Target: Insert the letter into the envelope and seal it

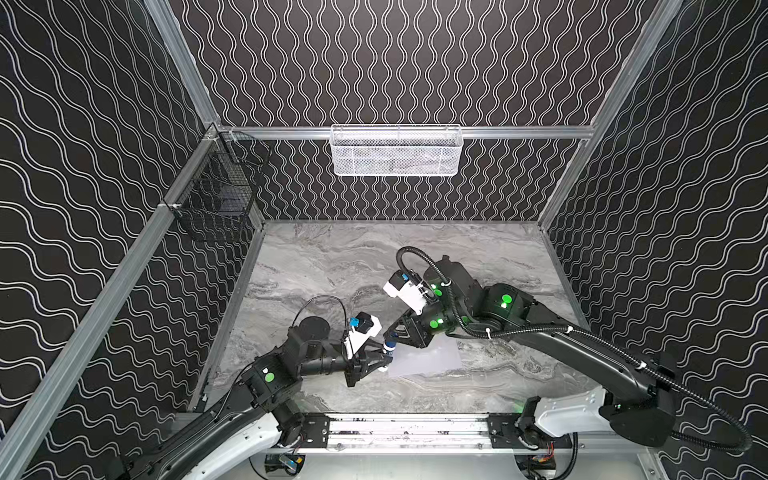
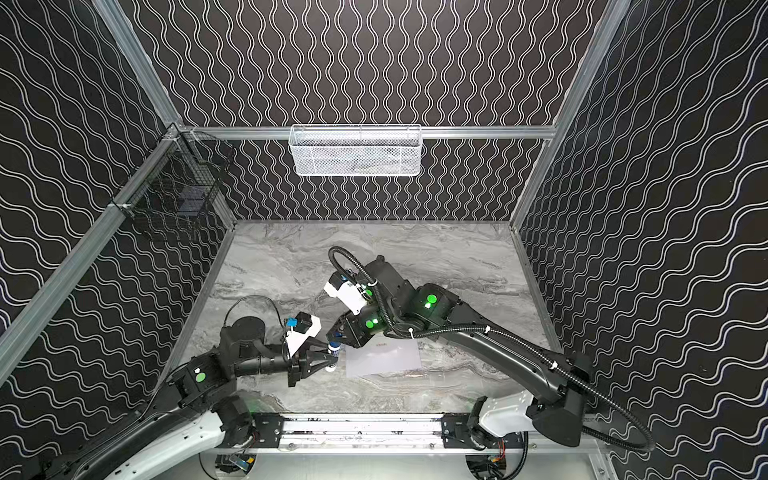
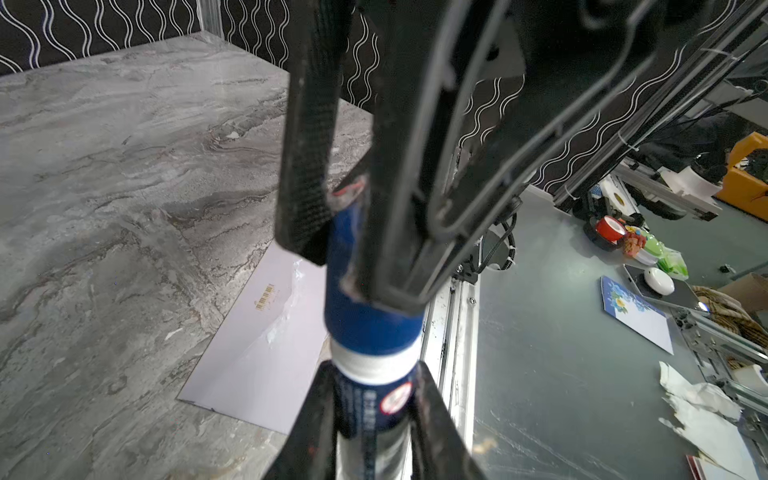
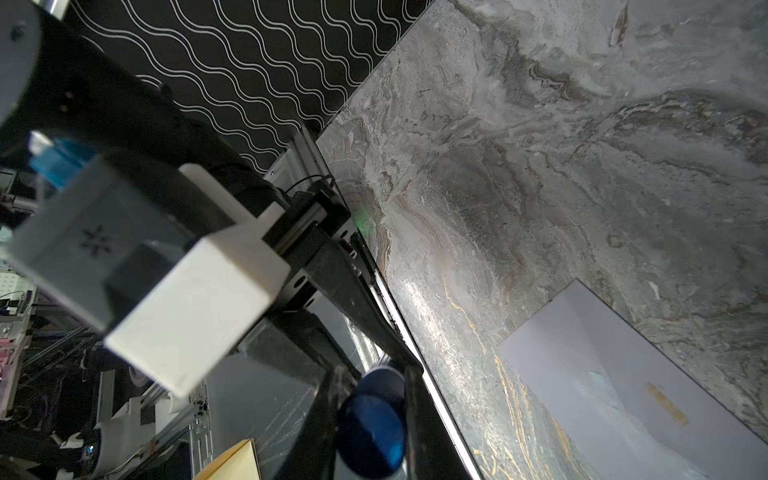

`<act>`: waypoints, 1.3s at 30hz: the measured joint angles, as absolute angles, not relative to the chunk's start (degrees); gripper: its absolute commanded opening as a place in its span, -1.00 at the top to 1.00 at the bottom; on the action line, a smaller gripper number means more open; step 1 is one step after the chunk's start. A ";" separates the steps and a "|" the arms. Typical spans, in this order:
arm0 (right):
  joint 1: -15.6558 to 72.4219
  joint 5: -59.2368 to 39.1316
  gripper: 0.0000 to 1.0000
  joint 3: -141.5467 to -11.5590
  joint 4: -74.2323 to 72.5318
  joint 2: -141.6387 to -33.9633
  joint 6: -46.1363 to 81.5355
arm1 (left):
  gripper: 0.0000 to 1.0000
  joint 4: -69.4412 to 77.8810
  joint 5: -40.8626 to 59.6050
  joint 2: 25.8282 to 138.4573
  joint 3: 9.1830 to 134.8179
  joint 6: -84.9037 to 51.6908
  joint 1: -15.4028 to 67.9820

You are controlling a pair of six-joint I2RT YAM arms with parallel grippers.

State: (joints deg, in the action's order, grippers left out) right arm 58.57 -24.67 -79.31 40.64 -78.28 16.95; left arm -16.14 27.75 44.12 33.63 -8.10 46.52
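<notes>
In the lower centre of both top views, the left tool (image 1: 386, 358) is clenched on the body of a glue stick (image 1: 390, 345). The right tool (image 1: 395, 336) grasps the stick's blue cap (image 4: 372, 419). Just right of them the envelope (image 1: 428, 357) lies flat on the grey marble counter (image 1: 332, 266), with a small barcode mark (image 3: 265, 297) facing up. Farther back, 1 white mesh basket (image 1: 395, 151) hangs on the rear rail. 1 black wire basket (image 1: 216, 195) hangs at upper left.
</notes>
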 measured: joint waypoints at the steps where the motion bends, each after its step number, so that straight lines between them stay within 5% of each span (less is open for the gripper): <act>1: 58.67 -24.71 0.80 -79.09 40.49 -78.43 16.95 | 1.00 -16.78 27.68 44.01 33.63 -7.92 46.57; 10: 59.29 -24.73 0.72 -78.63 39.66 -80.09 17.56 | 1.00 -20.21 26.96 43.72 33.61 -7.73 46.57; 17: 59.09 -22.61 0.43 -83.50 44.36 -80.09 18.02 | 1.00 -14.57 27.51 44.21 32.82 -8.23 46.57; 21: 58.48 -21.69 0.12 -89.21 51.72 -80.25 17.93 | 1.00 -8.05 26.11 44.14 31.86 -10.28 46.41; 24: 56.80 -21.26 -0.31 -95.74 57.30 -80.44 17.23 | 1.00 -6.28 24.45 44.23 31.57 -12.03 46.35; 28: 54.50 -18.35 -0.53 -101.12 59.79 -77.82 16.88 | 1.00 -7.42 21.98 44.29 31.57 -15.00 46.87; 39: 42.06 3.31 -0.77 -62.08 49.95 -55.55 24.82 | 1.00 -32.73 9.15 53.43 35.03 -37.76 46.98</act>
State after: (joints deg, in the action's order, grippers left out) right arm 42.06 3.31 -62.08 49.95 -55.55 24.82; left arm -32.73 9.15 53.43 35.03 -37.76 46.98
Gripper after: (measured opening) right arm 0.854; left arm 0.239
